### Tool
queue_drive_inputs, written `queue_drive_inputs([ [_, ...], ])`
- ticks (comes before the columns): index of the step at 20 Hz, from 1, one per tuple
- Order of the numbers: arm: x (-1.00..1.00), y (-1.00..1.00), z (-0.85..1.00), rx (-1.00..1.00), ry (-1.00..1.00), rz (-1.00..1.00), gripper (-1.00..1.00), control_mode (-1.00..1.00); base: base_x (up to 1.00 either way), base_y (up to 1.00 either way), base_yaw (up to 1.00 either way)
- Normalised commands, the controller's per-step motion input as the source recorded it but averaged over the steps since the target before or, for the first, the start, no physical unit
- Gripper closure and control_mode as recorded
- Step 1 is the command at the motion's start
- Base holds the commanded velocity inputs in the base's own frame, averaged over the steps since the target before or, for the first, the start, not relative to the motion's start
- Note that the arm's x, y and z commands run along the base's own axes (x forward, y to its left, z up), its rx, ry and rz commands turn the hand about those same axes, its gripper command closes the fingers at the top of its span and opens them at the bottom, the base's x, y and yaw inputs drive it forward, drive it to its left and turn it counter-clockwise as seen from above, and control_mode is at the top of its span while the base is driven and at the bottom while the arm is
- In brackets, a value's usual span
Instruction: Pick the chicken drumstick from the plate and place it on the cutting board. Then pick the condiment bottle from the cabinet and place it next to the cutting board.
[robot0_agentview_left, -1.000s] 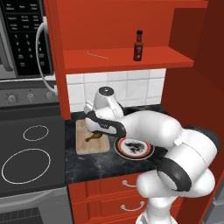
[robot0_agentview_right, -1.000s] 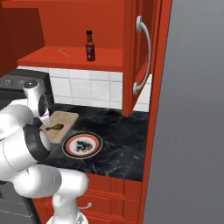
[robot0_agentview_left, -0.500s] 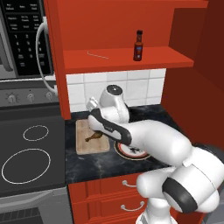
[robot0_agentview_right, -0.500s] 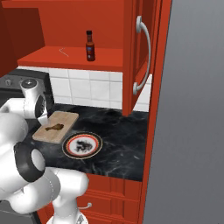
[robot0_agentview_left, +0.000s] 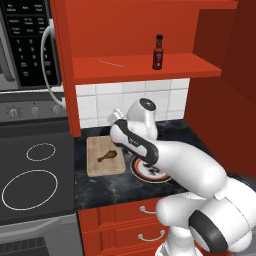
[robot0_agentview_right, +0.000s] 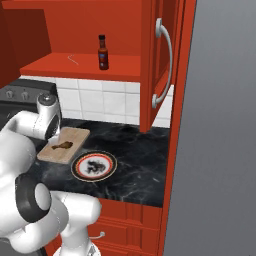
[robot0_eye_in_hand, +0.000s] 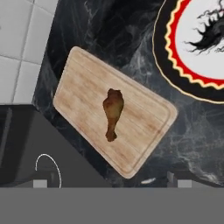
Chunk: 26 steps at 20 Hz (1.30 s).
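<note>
Starting at the left, the stove (robot0_agentview_left: 35, 170) is sitting beside the dark marble desk (robot0_agentview_left: 110, 187). Next, the cutting board (robot0_agentview_left: 105, 156) is lying flat on that desk, and the chicken drumstick (robot0_agentview_left: 108, 156) is resting in its middle, nothing gripping it. The pincer (robot0_eye_in_hand: 111, 178) is hanging above the board with its tips spread wide, holding nothing. Just right of the board, the plate (robot0_agentview_right: 94, 166) is sitting bare. Up on the cabinet (robot0_agentview_left: 150, 67) shelf, the condiment bottle (robot0_agentview_left: 158, 52) is standing upright.
</note>
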Motion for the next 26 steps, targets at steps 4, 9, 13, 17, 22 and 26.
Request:
queue_drive_inputs([
  [4, 0.0, -0.19, 0.0, 0.18, 0.06, -0.04, -1.0, -1.0, 0.0, 0.0, 0.0],
  [9, 0.0, -0.17, 0.0, 0.18, 0.09, -0.04, -1.0, -1.0, 0.0, 0.0, 0.0],
  [13, 0.0, -0.18, 0.0, 0.2, 0.09, -0.06, -1.0, -1.0, 0.0, 0.0, 0.0],
  [17, 0.0, -0.08, 0.0, 0.23, 0.01, -0.09, -1.0, -1.0, 0.0, 0.0, 0.0],
  [22, -0.08, 0.0, 0.0, 0.19, -0.06, -0.16, -1.0, -1.0, 0.0, 0.0, 0.0],
  [26, -0.11, 0.0, 0.0, 0.16, -0.08, -0.2, -1.0, -1.0, 0.0, 0.0, 0.0],
])
